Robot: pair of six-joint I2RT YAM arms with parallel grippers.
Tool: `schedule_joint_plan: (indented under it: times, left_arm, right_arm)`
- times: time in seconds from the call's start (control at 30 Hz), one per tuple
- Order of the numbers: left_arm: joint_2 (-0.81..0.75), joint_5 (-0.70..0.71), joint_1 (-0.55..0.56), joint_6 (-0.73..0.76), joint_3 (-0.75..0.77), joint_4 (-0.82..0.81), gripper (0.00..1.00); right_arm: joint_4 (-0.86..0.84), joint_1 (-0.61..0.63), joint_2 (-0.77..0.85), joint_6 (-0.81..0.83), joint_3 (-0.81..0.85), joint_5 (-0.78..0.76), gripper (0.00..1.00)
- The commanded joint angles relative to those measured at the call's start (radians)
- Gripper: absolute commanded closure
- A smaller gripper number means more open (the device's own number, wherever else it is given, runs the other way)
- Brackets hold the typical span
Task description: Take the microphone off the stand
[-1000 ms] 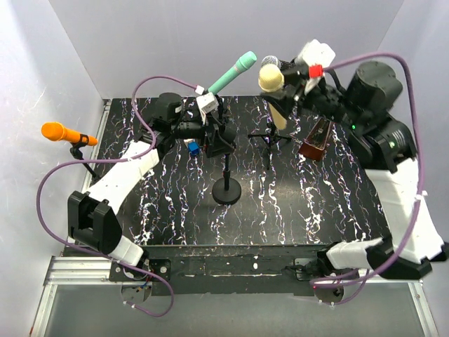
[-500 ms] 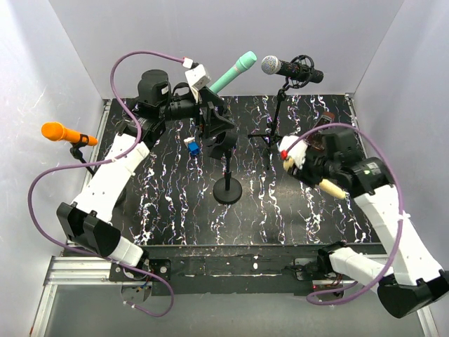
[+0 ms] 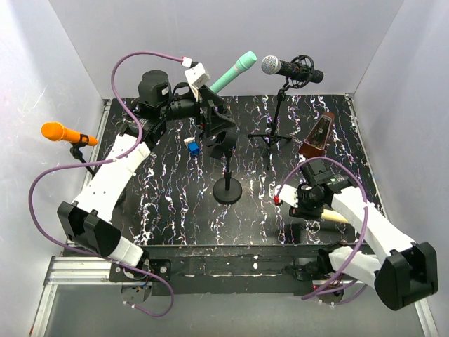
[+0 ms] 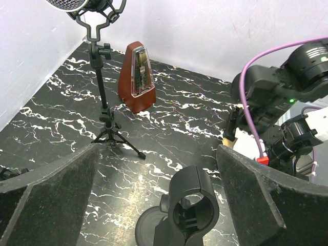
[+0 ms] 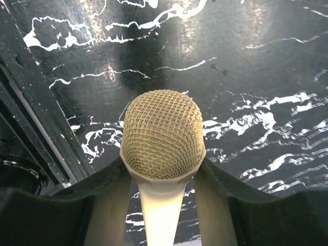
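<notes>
Cream-bodied with a gold mesh head, the microphone [image 5: 163, 138] is off the stand and sits in the right gripper [image 5: 162, 190], whose two fingers [image 5: 105, 197] stand partly closed and press on either side of the neck just below the head. From above, that gripper [image 3: 309, 203] is low over the front right part of the black marbled table [image 3: 168, 203], with the microphone's pale handle [image 3: 335, 216] sticking out toward the right; whether the head touches the table cannot be told. Well apart from it, at the table's centre, the stand [image 3: 226, 190] rises from a round base, and its black clip [image 4: 192, 200] is empty. The left gripper [image 4: 158, 154] is spread wide above that clip and holds nothing. Behind the stand a dark microphone with a silver head [image 3: 280, 67] rests on a small tripod, and a brown metronome [image 4: 137, 77] stands upright near the tripod's feet. A green microphone [image 3: 235, 70] points up at the back, and an orange microphone [image 3: 59, 132] sits at the far left edge.
</notes>
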State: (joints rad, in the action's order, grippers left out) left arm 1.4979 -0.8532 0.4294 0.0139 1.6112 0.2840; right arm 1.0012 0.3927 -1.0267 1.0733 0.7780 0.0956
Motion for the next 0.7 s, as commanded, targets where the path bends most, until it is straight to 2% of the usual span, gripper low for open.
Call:
schedule_joint_plan:
  times: [0.0,0.07,0.1,0.2,0.3,0.47,0.57,0.6,0.63,0.67]
  left_arm:
    - [-0.030,-0.014,0.000,-0.006,0.016,-0.012,0.02]
    - [-0.028,0.023,0.000,-0.038,0.029,-0.008,0.02]
    - [-0.025,0.060,0.000,-0.067,0.039,-0.009,0.02]
    - [-0.012,0.193,0.000,-0.152,0.091,0.004,0.02]
    - [0.013,0.275,-0.001,-0.179,0.179,-0.003,0.02]
    - [0.088,0.537,-0.003,-0.345,0.381,-0.123,0.02]
    - [0.145,0.701,-0.003,-0.388,0.518,-0.212,0.02]
    - [0.163,0.789,-0.003,-0.413,0.551,-0.242,0.02]
    - [0.192,0.886,-0.004,-0.446,0.596,-0.262,0.02]
    - [0.224,0.966,-0.014,-0.488,0.654,-0.258,0.02]
  right_arm:
    - [-0.085,-0.003,-0.090,0.097,-0.031,-0.010,0.99]
    - [-0.101,-0.009,-0.136,0.076,-0.033,-0.010,0.96]
    - [-0.110,-0.014,-0.153,0.062,-0.034,-0.007,0.89]
    - [-0.121,-0.028,-0.171,0.051,-0.043,0.019,0.78]
    - [-0.115,-0.028,-0.180,0.050,-0.055,0.036,0.76]
    - [-0.105,-0.029,-0.211,0.030,-0.056,0.039,0.76]
    - [-0.089,-0.031,-0.234,0.014,-0.054,0.024,0.70]
    - [-0.067,-0.037,-0.242,0.017,-0.046,0.029,0.64]
    - [-0.043,-0.044,-0.251,0.023,-0.034,0.035,0.46]
    - [-0.033,-0.054,-0.257,0.022,-0.025,0.038,0.33]
